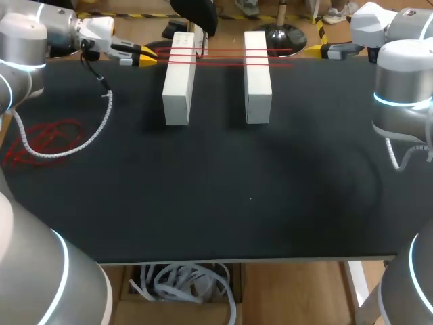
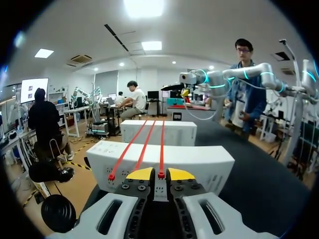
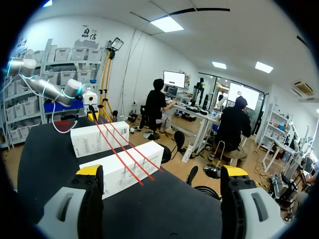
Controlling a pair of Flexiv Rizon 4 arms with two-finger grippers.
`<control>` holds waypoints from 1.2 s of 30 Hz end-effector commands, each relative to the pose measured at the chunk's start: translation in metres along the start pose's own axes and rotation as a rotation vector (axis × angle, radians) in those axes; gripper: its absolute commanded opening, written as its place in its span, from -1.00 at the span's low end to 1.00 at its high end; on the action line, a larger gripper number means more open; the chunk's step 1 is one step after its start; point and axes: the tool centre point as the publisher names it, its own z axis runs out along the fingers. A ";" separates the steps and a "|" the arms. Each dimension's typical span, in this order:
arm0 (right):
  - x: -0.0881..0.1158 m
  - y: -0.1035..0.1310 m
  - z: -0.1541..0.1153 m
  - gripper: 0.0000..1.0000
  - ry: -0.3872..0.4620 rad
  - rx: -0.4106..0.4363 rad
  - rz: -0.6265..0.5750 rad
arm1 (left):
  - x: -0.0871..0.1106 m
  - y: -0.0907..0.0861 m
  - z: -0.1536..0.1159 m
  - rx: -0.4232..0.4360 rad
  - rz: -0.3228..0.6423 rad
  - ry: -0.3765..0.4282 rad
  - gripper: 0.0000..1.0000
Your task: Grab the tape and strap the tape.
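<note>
Two white boxes (image 1: 179,88) (image 1: 257,78) lie side by side at the table's far edge. Three strands of red tape (image 1: 223,57) run taut across their far ends. My left gripper (image 1: 147,55) is at the far left, level with the strands, and in the left wrist view the left gripper (image 2: 160,175) is shut on the end of one red tape strand (image 2: 162,144). Another strand end lies loose on the near box (image 2: 199,164). My right gripper (image 1: 318,49) hovers at the far right. Seen from its own wrist, the right gripper (image 3: 162,174) is open wide and holds nothing, with the boxes (image 3: 124,169) ahead of it.
A tangled heap of spare red tape (image 1: 44,142) lies on the black table (image 1: 223,189) at the left. The left arm's white coiled cable (image 1: 101,128) hangs beside it.
</note>
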 end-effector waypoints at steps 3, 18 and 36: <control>0.000 0.000 0.000 1.00 0.000 -0.001 0.000 | -0.007 0.006 -0.001 0.011 -0.005 0.057 -0.74; 0.000 0.000 0.000 1.00 0.000 -0.001 0.000 | -0.006 0.007 -0.001 0.016 -0.008 0.050 -0.75; 0.000 0.000 0.000 1.00 0.000 -0.001 0.000 | 0.009 -0.006 0.005 0.124 -0.041 0.043 -1.00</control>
